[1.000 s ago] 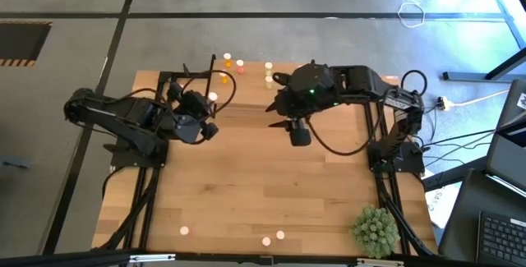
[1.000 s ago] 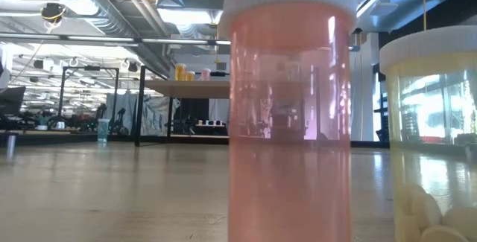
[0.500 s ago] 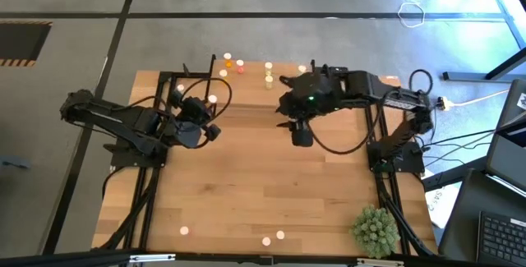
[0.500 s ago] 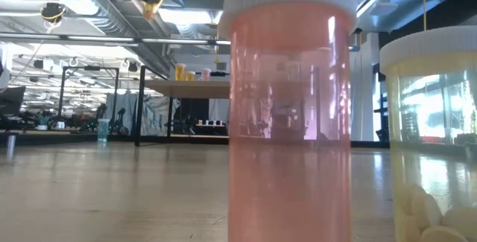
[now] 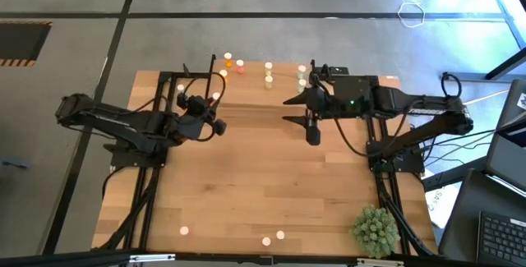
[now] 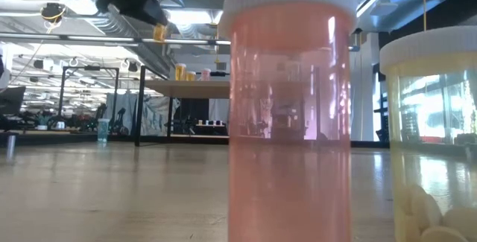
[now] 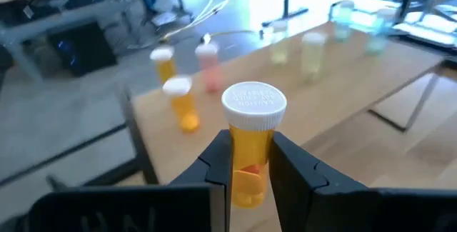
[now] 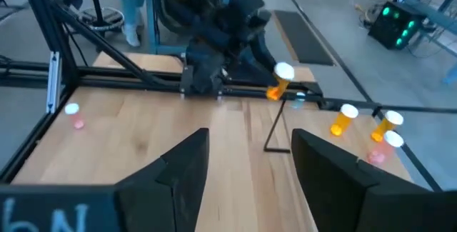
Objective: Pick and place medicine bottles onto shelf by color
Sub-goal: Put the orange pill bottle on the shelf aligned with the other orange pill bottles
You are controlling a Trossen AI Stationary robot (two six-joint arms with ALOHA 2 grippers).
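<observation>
My left gripper (image 5: 215, 108) is shut on an orange medicine bottle (image 7: 248, 162) with a white cap, in the air just in front of the shelf (image 5: 255, 86) at the table's far edge. On the shelf board (image 7: 235, 82) stand orange (image 7: 180, 103), pink (image 7: 207, 66) and pale yellow or green bottles (image 7: 312, 50). My right gripper (image 5: 292, 111) hovers open over the table's far middle, to the right of the left gripper. In the low view a pink bottle (image 6: 289, 108) and a pale yellow one (image 6: 432, 138) stand close to the camera. My left gripper pinches the orange bottle's body (image 7: 247, 178) just below its cap (image 7: 253, 106) between the two fingers (image 7: 218, 162). The fingers come roughly level from the table's left, slanting toward the far edge. The bottle is upright and lifted clear of the table (image 6: 159, 32).
Three bottles (image 5: 266, 240) stand along the table's near edge, and a blue-green one (image 8: 73, 115) stands on the table at the far left. A spiky green plant ball (image 5: 375, 227) sits at the near right corner. Black frame rails run along both table sides.
My left gripper has come down with the orange bottle and turned toward the shelf, staying shut on it. My right arm has drawn back toward the table's right edge, its gripper shifting slightly right and staying open.
</observation>
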